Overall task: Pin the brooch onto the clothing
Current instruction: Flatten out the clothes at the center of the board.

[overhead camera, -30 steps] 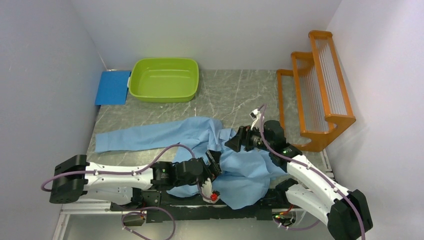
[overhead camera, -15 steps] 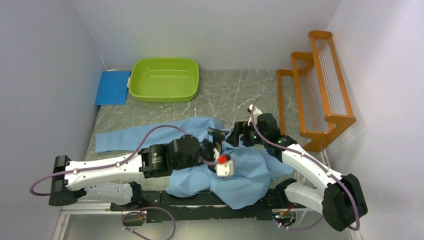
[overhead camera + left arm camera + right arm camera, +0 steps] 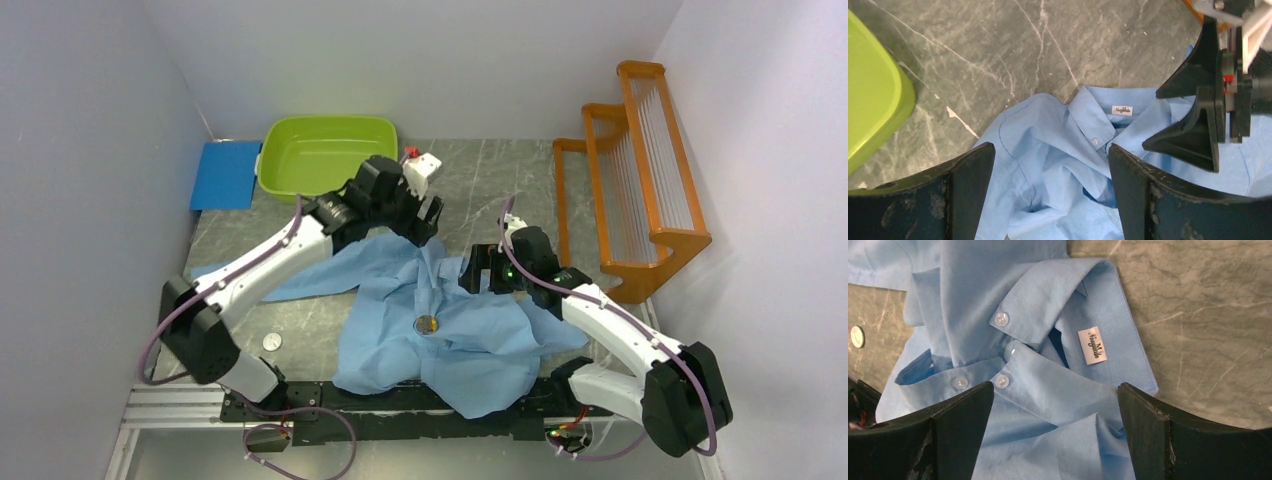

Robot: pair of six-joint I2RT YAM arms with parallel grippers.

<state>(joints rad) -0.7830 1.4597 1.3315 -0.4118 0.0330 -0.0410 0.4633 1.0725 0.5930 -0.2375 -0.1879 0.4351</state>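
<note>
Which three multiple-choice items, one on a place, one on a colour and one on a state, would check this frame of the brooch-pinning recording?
1. Where does the green tub stand?
A. At the far left of the table, beside the blue mat
B. At the near edge, between the arm bases
C. In the far right corner

2. What colour is the stepped rack?
A. White
B. Black
C. Orange

3. Over the shirt, how do the left fingers stand?
A. Shut on cloth
B. Open, holding nothing
C. Shut on a pin

Answers:
1 A: the top view shows it next to the mat.
2 C: its frame is orange.
3 B: the left wrist view shows a wide gap with only shirt behind.
</note>
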